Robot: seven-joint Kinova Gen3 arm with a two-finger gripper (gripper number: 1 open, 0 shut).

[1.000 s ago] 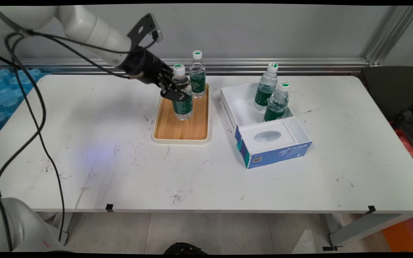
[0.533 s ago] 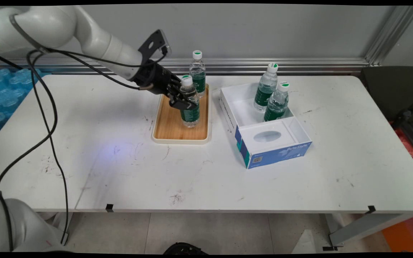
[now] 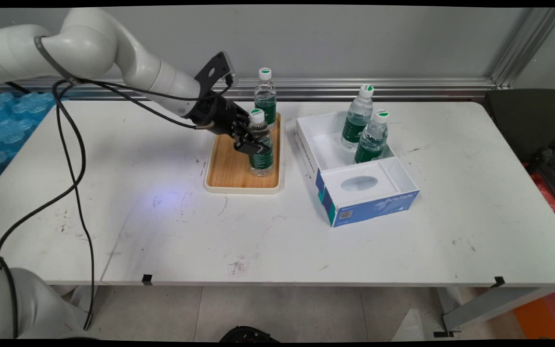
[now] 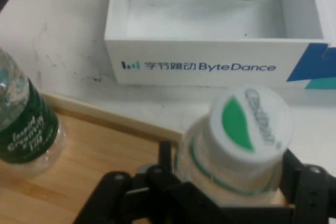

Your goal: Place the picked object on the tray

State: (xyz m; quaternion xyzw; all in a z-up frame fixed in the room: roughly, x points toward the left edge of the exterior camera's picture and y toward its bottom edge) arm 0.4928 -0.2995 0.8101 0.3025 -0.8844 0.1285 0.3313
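The pincer (image 3: 253,143) is clamped on the upper body of a clear water bottle (image 3: 261,154) with a green label and a white cap marked green; in the hand view the pincer (image 4: 231,182) shows black fingers (image 4: 307,184) pressed against both sides of the bottle's (image 4: 247,129) shoulder. The held bottle stands upright over the near right part of a wooden tray (image 3: 231,168) with a pale rim; whether its base touches the tray cannot be told. A second bottle (image 3: 265,99) of the same kind stands upright at the tray's far right corner, close behind the held one but apart from it. The tray rests on the white desk (image 3: 162,231), near its middle. Just to the right of the tray lies an open white box (image 3: 383,193) with blue printed sides, lettered ByteDance in the hand view. Two further bottles (image 3: 356,120) (image 3: 372,140) stand upright, side by side, in the box's far compartment.
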